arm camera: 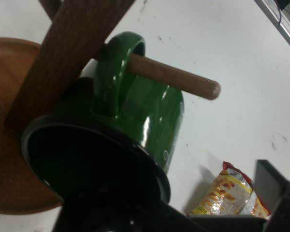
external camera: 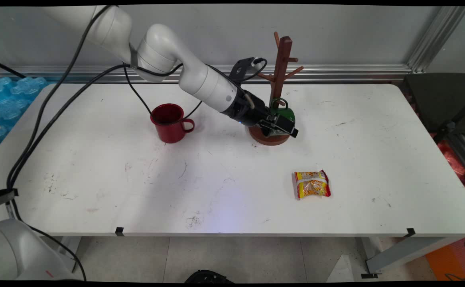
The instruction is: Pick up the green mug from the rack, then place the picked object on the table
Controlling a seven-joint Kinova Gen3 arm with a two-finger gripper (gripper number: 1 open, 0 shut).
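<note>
A green mug (external camera: 286, 114) hangs by its handle on a low peg (arm camera: 174, 77) of the brown wooden mug tree (external camera: 281, 71), just above the tree's round base (external camera: 270, 137). My gripper (external camera: 282, 128) is right at the mug's mouth. In the hand view the mug (arm camera: 154, 111) shows its dark inside towards me. One black finger (arm camera: 275, 188) stands apart from the mug's wall, with table showing in the gap. The other finger is in front of the mug's rim. The gripper looks open, holding nothing.
A red mug (external camera: 170, 123) stands upright left of the tree. A yellow and red snack packet (external camera: 312, 184) lies nearer the front of the white table (external camera: 97, 167), right of centre. Black cables hang from the arm on the left.
</note>
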